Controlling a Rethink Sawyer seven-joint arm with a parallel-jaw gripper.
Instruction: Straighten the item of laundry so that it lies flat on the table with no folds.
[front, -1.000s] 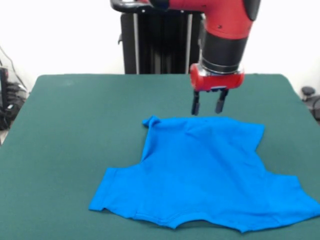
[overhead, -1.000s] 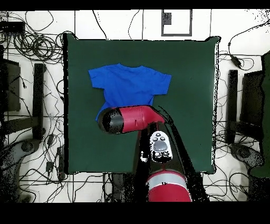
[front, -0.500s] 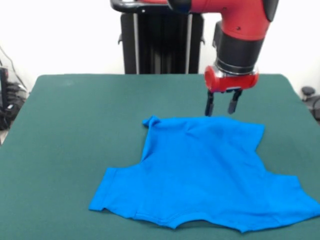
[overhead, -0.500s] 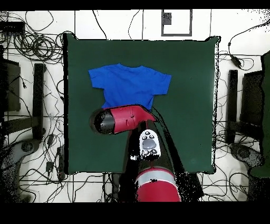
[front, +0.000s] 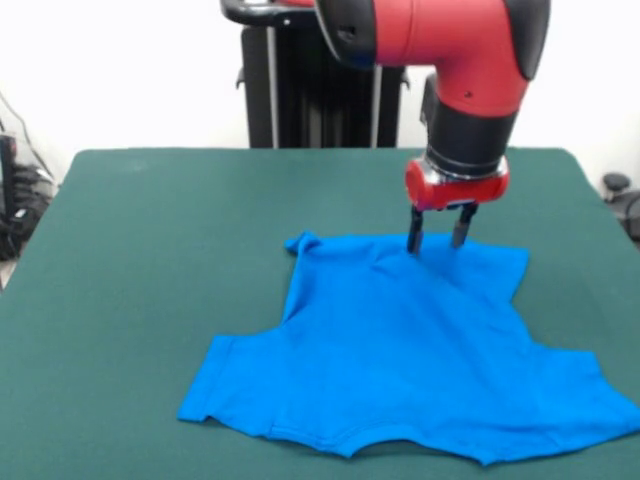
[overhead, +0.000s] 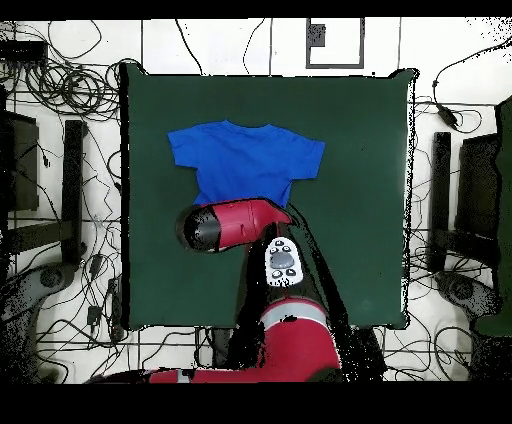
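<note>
T-shirt (front: 410, 350): bright blue, short-sleeved, plain; laid on the dark green surface (front: 150, 260), placed toward the middle and one side of it in the overhead view (overhead: 245, 160), with wide bare cloth on every side. Orientation in the front view: neckline and both sleeves toward the camera, bottom hem toward the far edge. Condition: largely spread out; the body is seen nearly flat, but the far left hem corner (front: 303, 243) is raised into a small peak, and shallow creases are visible just below the hem near the middle. Tool (front: 438, 240): carried on the red and black arm (front: 460, 60), pointed straight down, its two dark fingers (front: 414, 235) parted with a clear gap between them and nothing held; the tips are set at or just above the far hem, right of the raised corner; contact with the fabric cannot be confirmed. The placement is judged to be a preparation for pinching the hem edge, so that the cloth can be drawn outward and the remaining creases taken out. In the overhead view the hem area is covered by the arm. Task status is judged near completion, with a few folds outstanding.
</note>
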